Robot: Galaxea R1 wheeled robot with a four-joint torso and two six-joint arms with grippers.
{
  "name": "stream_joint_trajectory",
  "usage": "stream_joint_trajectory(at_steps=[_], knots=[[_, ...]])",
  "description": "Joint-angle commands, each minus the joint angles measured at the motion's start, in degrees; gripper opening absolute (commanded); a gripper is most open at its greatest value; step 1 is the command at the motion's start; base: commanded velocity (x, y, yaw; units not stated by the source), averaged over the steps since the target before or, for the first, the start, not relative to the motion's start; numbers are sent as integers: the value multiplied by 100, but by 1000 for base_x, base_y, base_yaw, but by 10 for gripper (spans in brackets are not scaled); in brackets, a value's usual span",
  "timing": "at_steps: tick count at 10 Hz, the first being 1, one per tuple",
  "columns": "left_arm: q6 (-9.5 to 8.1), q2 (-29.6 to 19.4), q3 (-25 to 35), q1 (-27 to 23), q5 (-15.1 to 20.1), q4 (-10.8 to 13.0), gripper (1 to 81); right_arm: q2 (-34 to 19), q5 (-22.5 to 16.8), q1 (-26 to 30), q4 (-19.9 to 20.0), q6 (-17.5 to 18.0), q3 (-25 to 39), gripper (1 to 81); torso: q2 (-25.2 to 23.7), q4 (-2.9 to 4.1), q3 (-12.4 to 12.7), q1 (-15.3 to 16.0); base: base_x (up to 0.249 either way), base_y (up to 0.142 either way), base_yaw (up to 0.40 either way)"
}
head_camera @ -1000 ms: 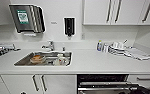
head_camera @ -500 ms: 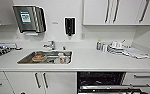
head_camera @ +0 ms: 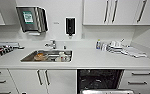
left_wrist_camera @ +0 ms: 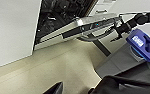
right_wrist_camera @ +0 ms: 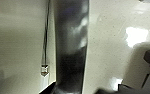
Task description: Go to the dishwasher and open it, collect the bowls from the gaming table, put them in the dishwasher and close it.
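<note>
The dishwasher (head_camera: 99, 79) stands open under the counter, right of the sink, with its dark interior and racks showing. Its steel door (head_camera: 107, 91) is tilted partway down at the head view's lower edge. In the left wrist view the door (left_wrist_camera: 91, 25) hangs half open, and my right arm (left_wrist_camera: 138, 18) reaches in to its bar handle (left_wrist_camera: 96, 38). My left gripper (left_wrist_camera: 72, 90) hangs low over the beige floor in front of the door. A dark steel bar (right_wrist_camera: 71, 45) stands close in the right wrist view. The gaming table is out of view.
A white counter (head_camera: 91, 61) carries a steel sink (head_camera: 47, 56) holding some dishes, and clutter (head_camera: 121, 47) at the back right. White drawers (head_camera: 141, 80) flank the dishwasher on the right and cabinet doors (head_camera: 42, 80) on the left. A blue robot part (left_wrist_camera: 143, 45) sits near the door.
The dishwasher door has swung further down, so more of the dark interior shows. The head view has shifted slightly.
</note>
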Motion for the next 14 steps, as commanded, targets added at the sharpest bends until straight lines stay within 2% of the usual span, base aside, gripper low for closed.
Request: stream_joint_trajectory(at_steps=[1, 5, 8, 11, 14], knots=[[25, -120, 134, -464, 150, -55, 811, -65, -280, 367, 99, -14, -21, 811, 0, 0, 0, 0, -83, 0, 0], [25, -68, 160, -472, 158, -55, 811, -47, -26, 173, 99, -14, -152, 811, -2, 0, 0, 0, -83, 0, 0], [25, -50, 160, -464, 193, -63, 811, -12, -8, 77, 99, -23, -249, 811, -2, 0, 2, 0, -85, 0, 0], [25, -6, 151, -402, 273, -37, 811, 225, 212, -125, 99, -50, -617, 811, -5, 0, 2, -2, -91, 0, 0], [25, 20, 72, -297, 255, -46, 811, 76, 230, -47, 90, -93, -443, 811, -7, 0, 4, -6, -28, 0, 0]])
